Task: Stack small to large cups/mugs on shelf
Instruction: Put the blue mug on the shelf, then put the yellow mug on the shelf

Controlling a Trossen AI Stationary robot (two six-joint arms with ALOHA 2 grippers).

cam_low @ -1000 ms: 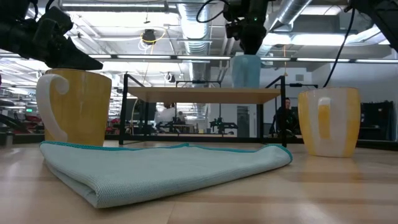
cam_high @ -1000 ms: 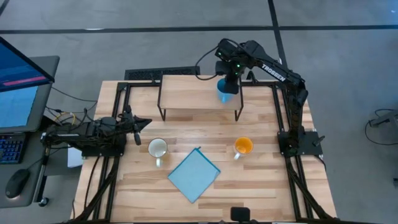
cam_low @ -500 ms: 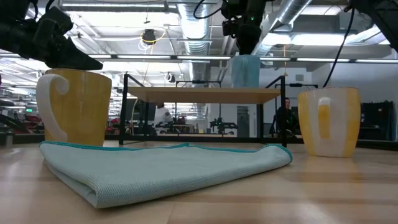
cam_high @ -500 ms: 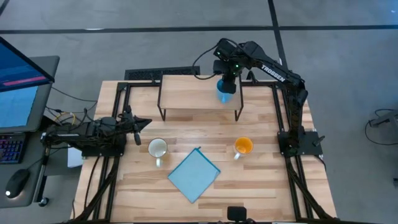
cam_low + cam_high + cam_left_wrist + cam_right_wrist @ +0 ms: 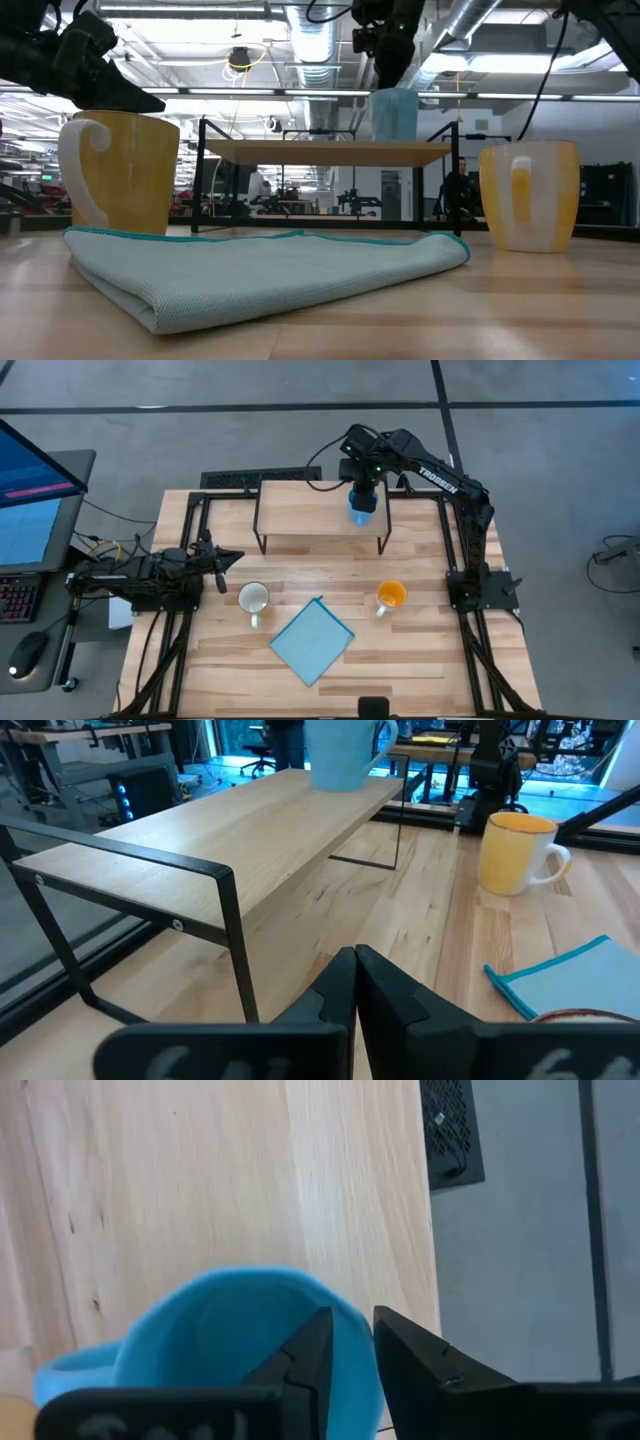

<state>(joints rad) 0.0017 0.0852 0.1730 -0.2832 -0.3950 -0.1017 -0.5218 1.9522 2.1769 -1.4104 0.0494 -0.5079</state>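
Note:
The light blue mug (image 5: pixel 362 505) stands upright on its base at the right end of the shelf (image 5: pixel 310 510), and shows in the low view (image 5: pixel 396 115). My right gripper (image 5: pixel 350 1342) is just above the mug's far rim, fingers a little apart and pointing down. The cream mug (image 5: pixel 253 598) and the orange mug (image 5: pixel 391 595) stand on the table in front of the shelf. My left gripper (image 5: pixel 355 970) is shut and empty at the table's left side, near the cream mug. My right gripper's fingers (image 5: pixel 305 1350) stand on either side of the blue mug's far rim (image 5: pixel 350 1315), one over the inside and one outside, coming from above. I cannot tell whether they touch it. The mug stands upright on the shelf top.
A flat light-blue cloth (image 5: pixel 312 642) lies on the table near the front edge, between the two mugs. The shelf's top left of the blue mug (image 5: pixel 300 510) is bare. A monitor and keyboard stand beyond the table's left edge.
My right gripper has gone a little toward the table's left, still at the blue mug's rim. The mug has stayed upright on the shelf.

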